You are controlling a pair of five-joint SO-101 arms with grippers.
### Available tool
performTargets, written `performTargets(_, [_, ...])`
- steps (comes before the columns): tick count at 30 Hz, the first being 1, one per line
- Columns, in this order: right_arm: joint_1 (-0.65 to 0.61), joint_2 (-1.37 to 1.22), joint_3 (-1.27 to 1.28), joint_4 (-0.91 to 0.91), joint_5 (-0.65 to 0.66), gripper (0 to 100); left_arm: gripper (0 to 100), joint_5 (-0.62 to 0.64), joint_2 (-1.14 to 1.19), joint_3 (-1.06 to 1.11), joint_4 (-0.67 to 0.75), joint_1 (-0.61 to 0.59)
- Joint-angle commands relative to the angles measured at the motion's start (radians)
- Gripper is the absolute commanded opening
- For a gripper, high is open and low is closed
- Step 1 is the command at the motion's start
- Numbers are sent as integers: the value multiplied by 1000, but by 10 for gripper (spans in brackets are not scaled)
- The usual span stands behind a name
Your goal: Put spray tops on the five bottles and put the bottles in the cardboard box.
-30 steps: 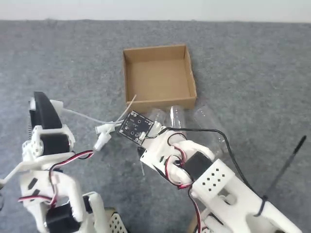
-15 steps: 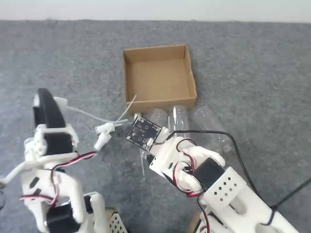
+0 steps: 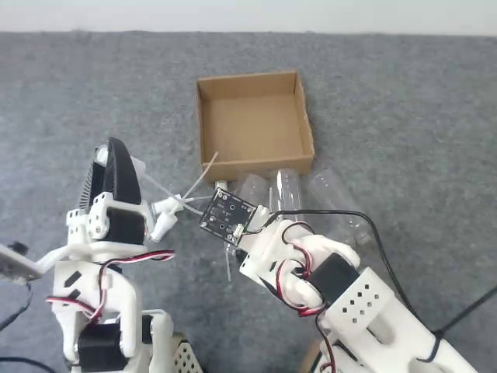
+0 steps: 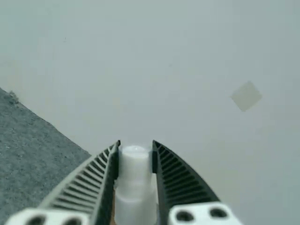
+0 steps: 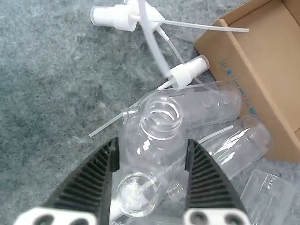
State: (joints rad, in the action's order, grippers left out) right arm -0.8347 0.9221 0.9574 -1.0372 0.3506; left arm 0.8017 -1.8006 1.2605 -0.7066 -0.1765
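My left gripper (image 4: 136, 145) is shut on a white spray top (image 4: 135, 178) and points up at the wall. In the high view it (image 3: 115, 171) stands left of the pile, the top's thin tube (image 3: 159, 190) trailing toward the loose tops. My right gripper (image 5: 152, 143) is shut on a clear open-necked bottle (image 5: 157, 136), its fingers (image 5: 108, 161) pressed against both sides. Its wrist board (image 3: 225, 214) hides it from above. Three more clear bottles (image 3: 285, 189) lie against the front wall of the cardboard box (image 3: 256, 166). Several loose spray tops (image 5: 190, 70) (image 5: 110, 16) lie on the carpet.
The open box (image 5: 262, 70) holds nothing visible. Grey carpet (image 3: 404, 116) stretches free to the right and behind the box. The bases of both arms crowd the near edge, with red wires and a black cable (image 3: 373, 233) over the right arm.
My left arm has swung right and toward the pile with the spray top held upward. The right arm shifted slightly nearer and rightward, then stayed put.
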Motion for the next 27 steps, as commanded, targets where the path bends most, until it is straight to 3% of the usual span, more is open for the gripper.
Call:
performTargets(1, [-4,42,-34,-8,11,69,12,-14,-17,-4,-3,37])
performTargets(18, [-7,42,-35,-8,11,69,12,-41,-15,59,12,92])
performTargets(27, [-64,42,-34,-21,11,69,12,-74,-15,93,17,189])
